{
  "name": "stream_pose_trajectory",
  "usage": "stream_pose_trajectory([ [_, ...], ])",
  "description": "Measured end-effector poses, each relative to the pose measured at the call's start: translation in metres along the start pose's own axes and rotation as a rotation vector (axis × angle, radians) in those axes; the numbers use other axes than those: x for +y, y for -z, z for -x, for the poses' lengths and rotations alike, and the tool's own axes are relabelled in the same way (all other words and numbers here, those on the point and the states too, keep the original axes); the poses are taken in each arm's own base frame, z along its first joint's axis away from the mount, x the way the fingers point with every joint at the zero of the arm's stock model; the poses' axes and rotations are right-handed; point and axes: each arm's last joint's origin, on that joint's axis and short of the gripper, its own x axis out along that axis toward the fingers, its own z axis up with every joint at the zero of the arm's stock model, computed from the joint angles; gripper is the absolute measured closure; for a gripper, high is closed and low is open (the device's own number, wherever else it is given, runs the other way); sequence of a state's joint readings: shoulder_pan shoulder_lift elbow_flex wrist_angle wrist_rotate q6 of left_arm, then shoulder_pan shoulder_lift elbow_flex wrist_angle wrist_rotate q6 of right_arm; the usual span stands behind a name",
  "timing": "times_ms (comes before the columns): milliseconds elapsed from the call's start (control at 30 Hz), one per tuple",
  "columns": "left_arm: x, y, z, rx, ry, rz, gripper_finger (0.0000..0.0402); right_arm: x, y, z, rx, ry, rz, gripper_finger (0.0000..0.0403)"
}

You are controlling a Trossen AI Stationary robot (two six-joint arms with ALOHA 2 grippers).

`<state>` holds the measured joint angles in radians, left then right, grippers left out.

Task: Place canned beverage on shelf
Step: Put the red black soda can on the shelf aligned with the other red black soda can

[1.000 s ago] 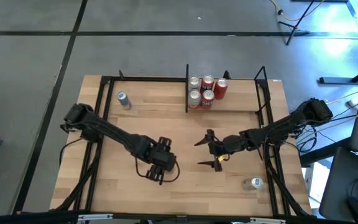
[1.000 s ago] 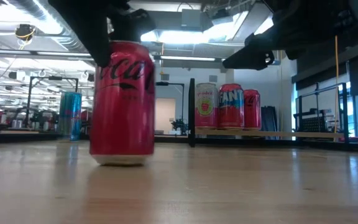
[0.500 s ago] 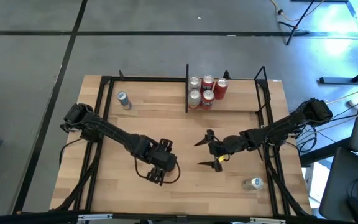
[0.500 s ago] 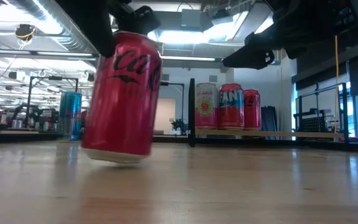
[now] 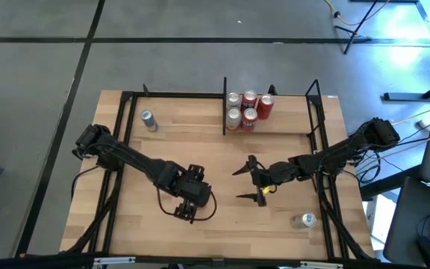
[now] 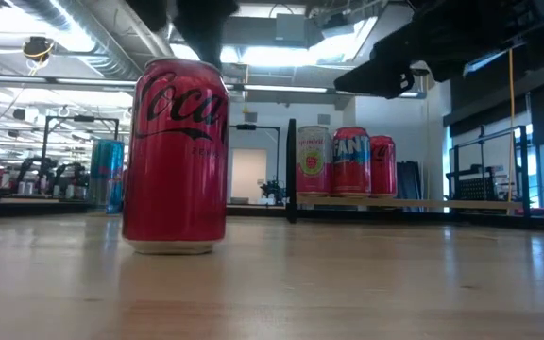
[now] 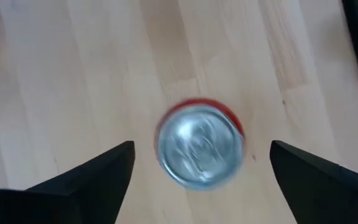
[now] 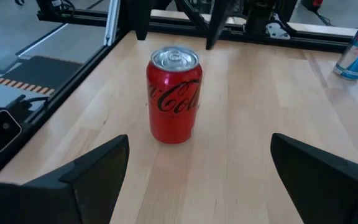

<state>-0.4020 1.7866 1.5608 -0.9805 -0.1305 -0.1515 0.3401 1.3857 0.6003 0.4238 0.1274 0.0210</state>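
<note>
A red cola can [image 6: 176,156] stands upright on its base on the wood table, near the front and left of centre; it also shows in the right wrist view [image 8: 174,93]. My left gripper [image 7: 202,147] hovers just above it, pointing down, open, one finger off each side of the can's silver top [image 7: 199,149] without touching. In the high view that gripper [image 5: 189,200] hides the can. My right gripper [image 5: 239,184] stands open to the can's right, facing it. The shelf [image 5: 286,123] at the far edge holds several cans [image 5: 246,110] beside its black divider plate [image 5: 224,104].
A blue can [image 5: 148,119] stands at the far left, outside the shelf. Another can [image 5: 305,220] stands near the front right corner. Black frame rails [image 5: 118,149] run along the table's sides. Bare wood lies between the red can and the shelf.
My left gripper has opened, let go of the red can and risen above its top. The can leaned to one side half a second ago and now stands upright on the table, a little to the left of where it was in the low view.
</note>
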Motion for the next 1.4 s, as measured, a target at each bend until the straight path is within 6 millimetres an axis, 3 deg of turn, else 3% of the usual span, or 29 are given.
stream_pose_trajectory([
  [133, -0.017, 0.014, 0.012, 0.015, -0.085, 0.069, 0.0047, 0.001, 0.003, -0.005, 0.0, -0.001, -0.022, 0.0029],
  [367, -0.058, 0.068, 0.005, -0.051, -0.196, 0.254, 0.0047, 0.004, 0.018, -0.032, -0.042, -0.01, -0.03, 0.0029],
  [533, -0.081, 0.109, -0.024, -0.214, -0.283, 0.357, 0.0047, 0.007, 0.015, -0.056, -0.054, -0.009, -0.032, 0.0029],
  [733, -0.087, 0.142, -0.062, -0.444, -0.279, 0.464, 0.0047, 0.011, 0.0, -0.083, -0.046, -0.028, -0.031, 0.0029],
  [900, -0.084, 0.158, -0.081, -0.533, -0.208, 0.522, 0.0047, 0.01, -0.025, -0.093, 0.0, -0.006, -0.03, 0.0029],
  [1100, -0.083, 0.166, -0.086, -0.575, -0.186, 0.539, 0.0047, 0.004, -0.058, -0.107, 0.091, 0.003, -0.028, 0.0029],
  [1400, -0.084, 0.166, -0.085, -0.6, -0.213, 0.515, 0.0047, 0.004, -0.057, -0.142, 0.185, -0.098, -0.038, 0.0029],
])
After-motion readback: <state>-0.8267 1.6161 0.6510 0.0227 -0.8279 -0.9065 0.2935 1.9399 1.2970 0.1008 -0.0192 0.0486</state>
